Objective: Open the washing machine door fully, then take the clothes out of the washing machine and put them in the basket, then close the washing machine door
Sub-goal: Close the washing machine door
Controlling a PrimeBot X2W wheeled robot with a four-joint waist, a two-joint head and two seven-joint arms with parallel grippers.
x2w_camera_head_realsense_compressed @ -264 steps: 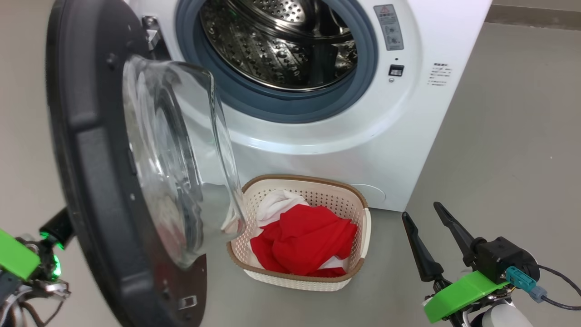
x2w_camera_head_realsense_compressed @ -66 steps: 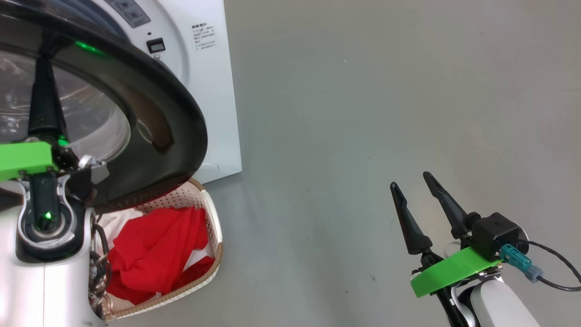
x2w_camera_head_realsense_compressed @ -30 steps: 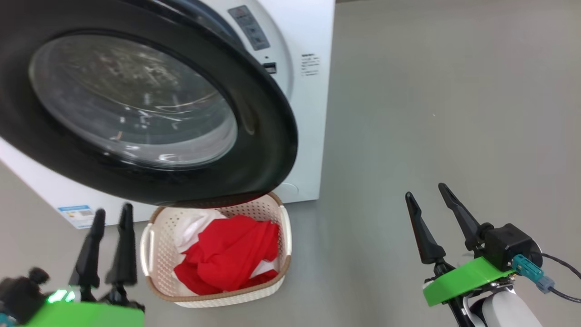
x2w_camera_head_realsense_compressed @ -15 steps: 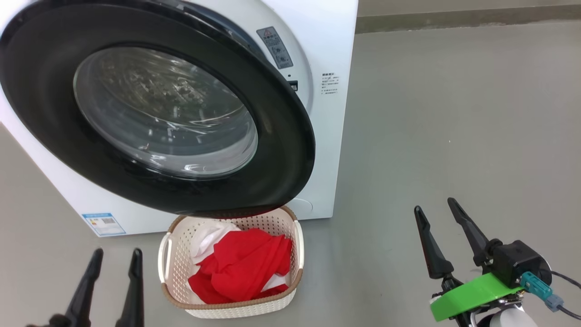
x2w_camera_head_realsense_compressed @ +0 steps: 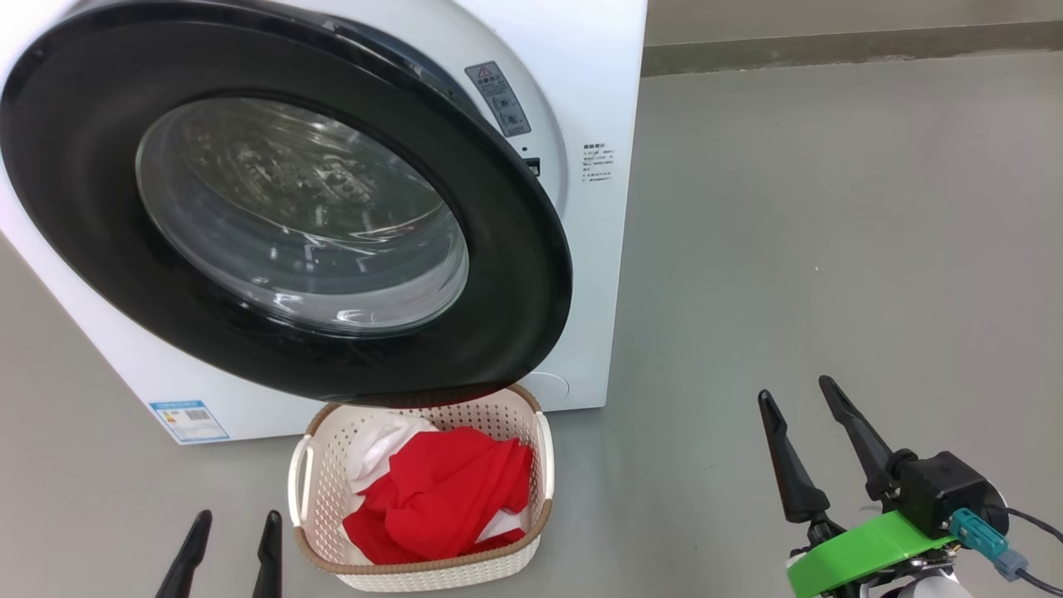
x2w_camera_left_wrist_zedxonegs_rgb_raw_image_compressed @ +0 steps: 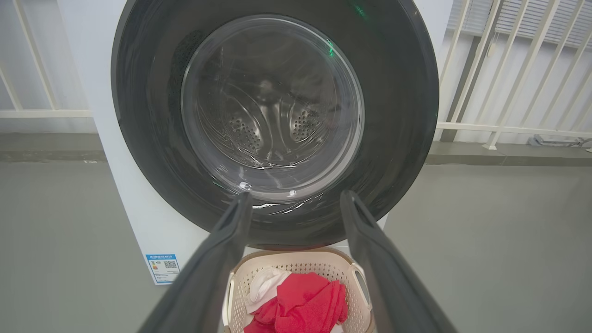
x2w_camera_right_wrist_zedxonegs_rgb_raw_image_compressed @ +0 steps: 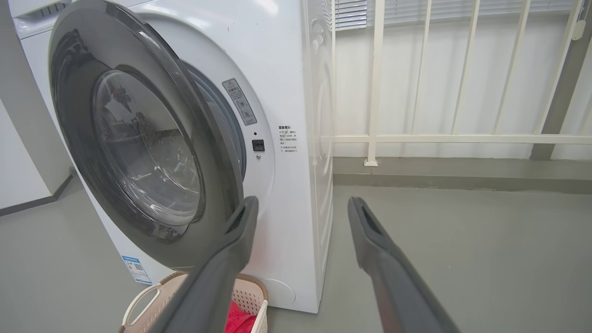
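beneath the washing machine door, ajar, right edge standing out from the washing machine, the basket holds the clothes; left gripper and right gripper gape empty.

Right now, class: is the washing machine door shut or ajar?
Ajar. In the right wrist view the washing machine door angles away from the washing machine front, a gap showing at its free edge.

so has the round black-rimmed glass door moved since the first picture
Yes. The black-rimmed door has swung from wide open to across the white washing machine's front, slightly ajar.
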